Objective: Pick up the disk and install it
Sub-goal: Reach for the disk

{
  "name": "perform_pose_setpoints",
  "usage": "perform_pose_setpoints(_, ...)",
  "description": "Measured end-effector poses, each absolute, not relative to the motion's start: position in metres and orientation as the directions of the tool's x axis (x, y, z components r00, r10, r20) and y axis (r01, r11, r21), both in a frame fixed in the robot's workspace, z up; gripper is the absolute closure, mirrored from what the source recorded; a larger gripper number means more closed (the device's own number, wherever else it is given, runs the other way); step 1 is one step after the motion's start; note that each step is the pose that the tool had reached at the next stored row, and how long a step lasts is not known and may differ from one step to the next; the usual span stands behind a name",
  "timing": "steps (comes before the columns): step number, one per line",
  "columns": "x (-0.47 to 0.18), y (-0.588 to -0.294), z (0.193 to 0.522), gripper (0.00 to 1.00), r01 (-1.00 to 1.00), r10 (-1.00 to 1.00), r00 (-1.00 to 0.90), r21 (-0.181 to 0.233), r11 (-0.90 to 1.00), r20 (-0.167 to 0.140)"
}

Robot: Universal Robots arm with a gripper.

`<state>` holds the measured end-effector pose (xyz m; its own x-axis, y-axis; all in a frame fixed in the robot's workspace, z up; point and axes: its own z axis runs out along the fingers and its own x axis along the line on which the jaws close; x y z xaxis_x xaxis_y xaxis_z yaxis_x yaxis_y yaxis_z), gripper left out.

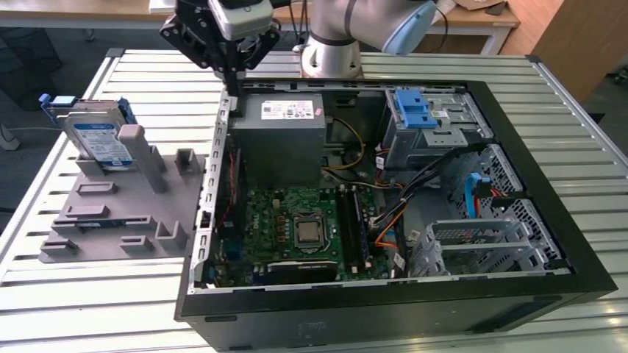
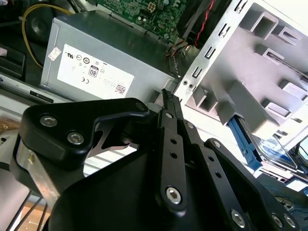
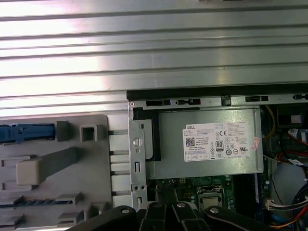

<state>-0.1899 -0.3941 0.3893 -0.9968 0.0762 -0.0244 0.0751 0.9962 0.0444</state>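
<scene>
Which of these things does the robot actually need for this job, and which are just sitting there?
In the job: disk, upright in the grey holder; gripper; open computer case.
Just about: power supply box; motherboard; slatted table.

A silver-grey tubular robot arm (image 1: 339, 18) has smooth cylindrical joints, one of them closed by a pale blue round cap (image 1: 407, 31). At its wrist, a light grey metal housing (image 1: 238, 16) sits above a matte black angular gripper (image 1: 235, 72). The second wrist view shows flat black link bars (image 2: 171, 159) and rounded knuckles, pinned with silver socket-head screws (image 2: 173, 194). The slim fingertips (image 2: 167, 97) carry fine ridges. A brushed bare-metal block (image 2: 30, 166) sits beside one knuckle. In the first wrist view, the links' rounded black ends (image 3: 168, 214) line up side by side.
</scene>
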Motion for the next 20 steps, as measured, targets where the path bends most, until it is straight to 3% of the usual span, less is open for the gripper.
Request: perform_pose_setpoints(20, -0.1990, -0.3939, 0.3889, 0.89, 0.075, 0.076, -0.997, 0.044, 0.996, -0.024)
